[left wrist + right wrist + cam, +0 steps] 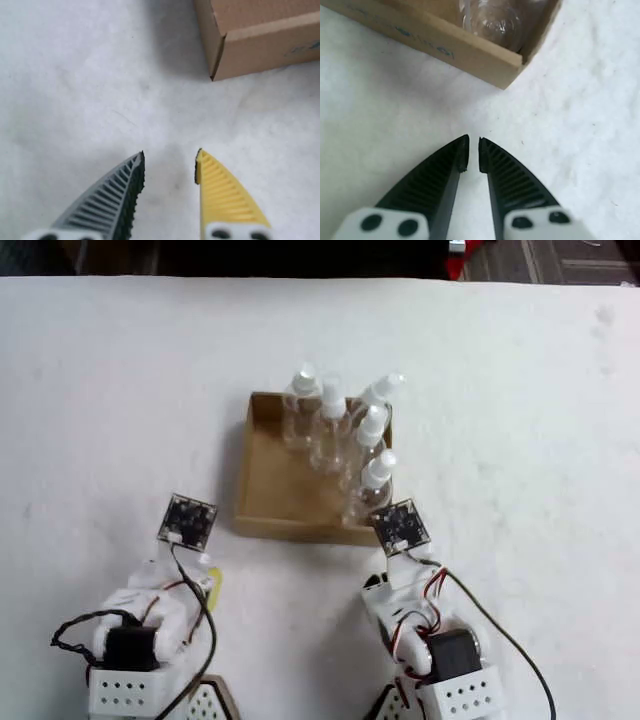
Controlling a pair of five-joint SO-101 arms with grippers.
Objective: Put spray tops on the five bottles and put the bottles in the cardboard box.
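The cardboard box [272,480] sits mid-table. Several clear bottles [330,430] with white spray tops [382,464] stand upright inside it, along its far and right sides. My left gripper [169,165] is open, its grey and yellow fingers [220,192] apart over bare table, just short of the box's near left corner [220,50]. My right gripper [473,150] is shut with nothing in it, close to the near right corner of the box [445,47]. A clear bottle [492,17] stands just behind that corner's wall.
A white cloth covers the table [520,440], with open room to the left and right of the box. The left arm [140,630] and right arm [430,640] rest at the near edge. The table's far edge meets a dark floor.
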